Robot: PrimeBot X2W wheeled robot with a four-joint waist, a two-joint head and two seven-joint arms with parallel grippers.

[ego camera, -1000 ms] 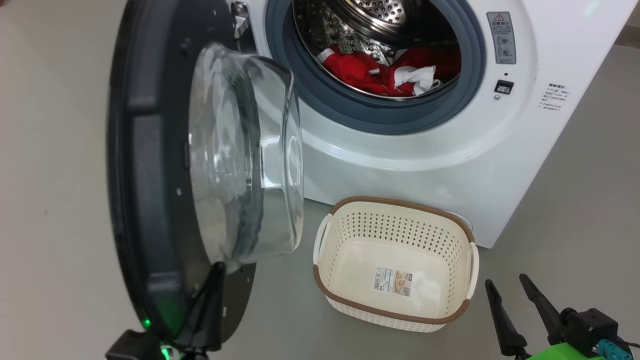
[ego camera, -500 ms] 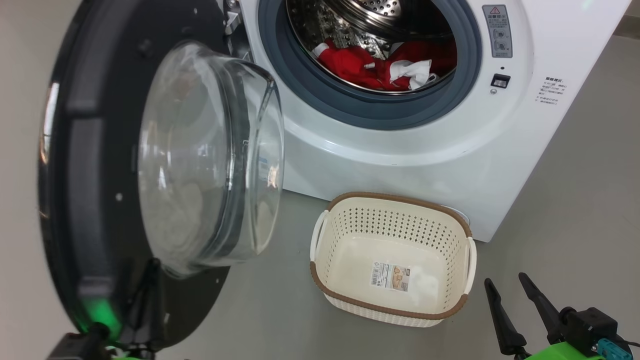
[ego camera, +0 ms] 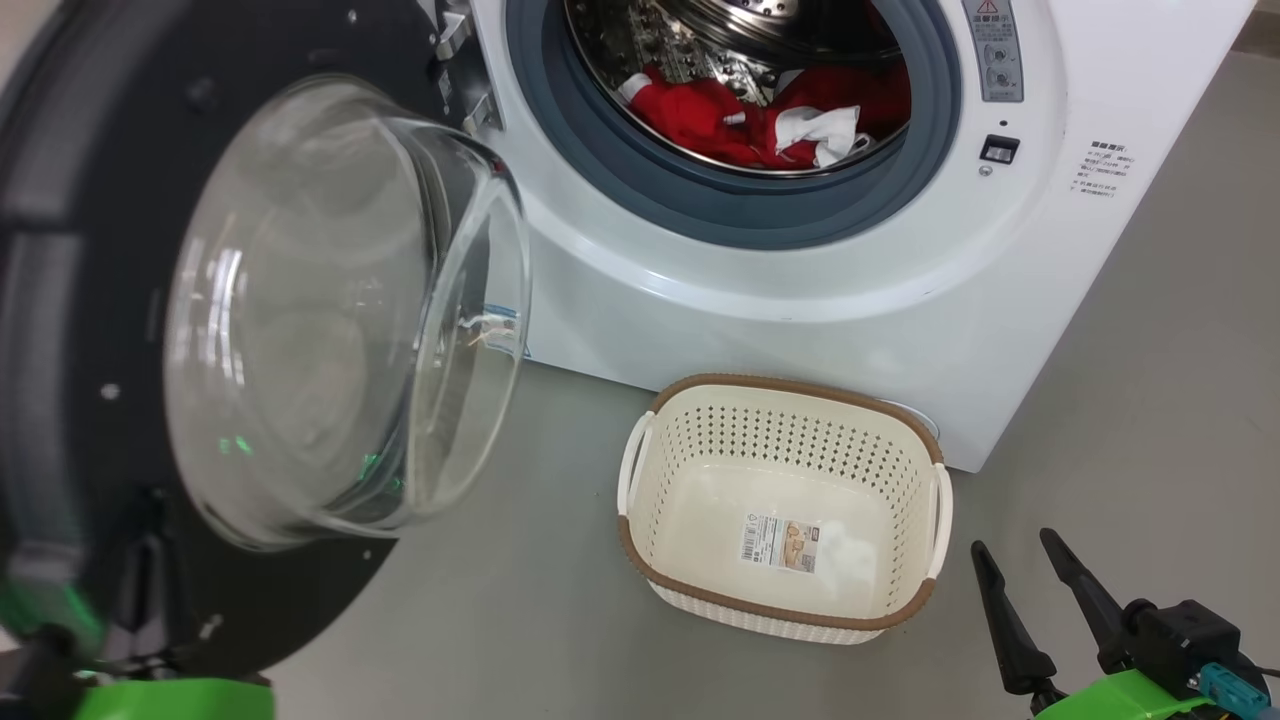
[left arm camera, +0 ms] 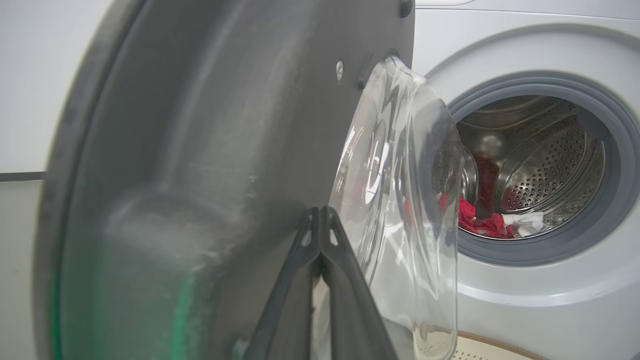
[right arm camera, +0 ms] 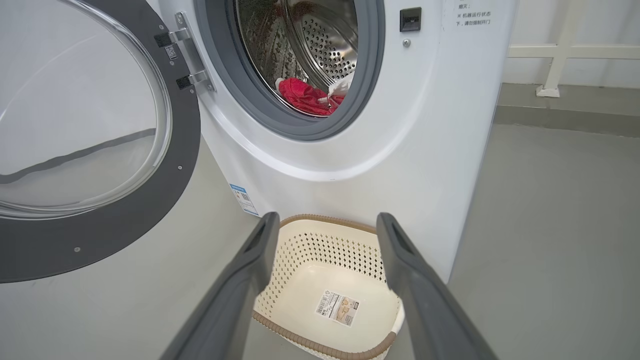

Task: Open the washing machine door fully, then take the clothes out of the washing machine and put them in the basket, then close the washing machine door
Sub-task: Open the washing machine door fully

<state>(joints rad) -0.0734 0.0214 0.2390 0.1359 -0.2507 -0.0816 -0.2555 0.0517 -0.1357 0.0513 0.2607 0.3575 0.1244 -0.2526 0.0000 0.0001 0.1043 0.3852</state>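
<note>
The left pincer [left arm camera: 320, 225] is clenched, its two long dark fingers meeting tip to tip. Right ahead of them rises the dark inner face of the large round black-rimmed washing machine door [ego camera: 95, 170]. Whether the tips press on that face cannot be told from the left wrist view. Just to the right of this pincer bulges the door's clear glass bowl window [ego camera: 320, 300]. Past the bowl, further right and beyond, stands the big white front-loading washing machine [ego camera: 800, 300] with its mouth uncovered. The door is swung wide on its hinges, well away from the grey rubber ring [ego camera: 740, 215]. Inside the perforated steel drum [ego camera: 745, 20], the bright red clothes with white trim [ego camera: 700, 115] lie heaped at the bottom, far ahead of both pincers. The right pincer [ego camera: 1012, 545] is released, with fingers spread and nothing between them, and hangs low over the grey floor [ego camera: 1150, 350]. Just ahead and to its left sits the small cream-white perforated plastic basket with a brown woven-look rim [ego camera: 790, 385]. The basket rests on the floor close against the machine's front, with a paper label [ego camera: 780, 543] on its bottom.
</note>
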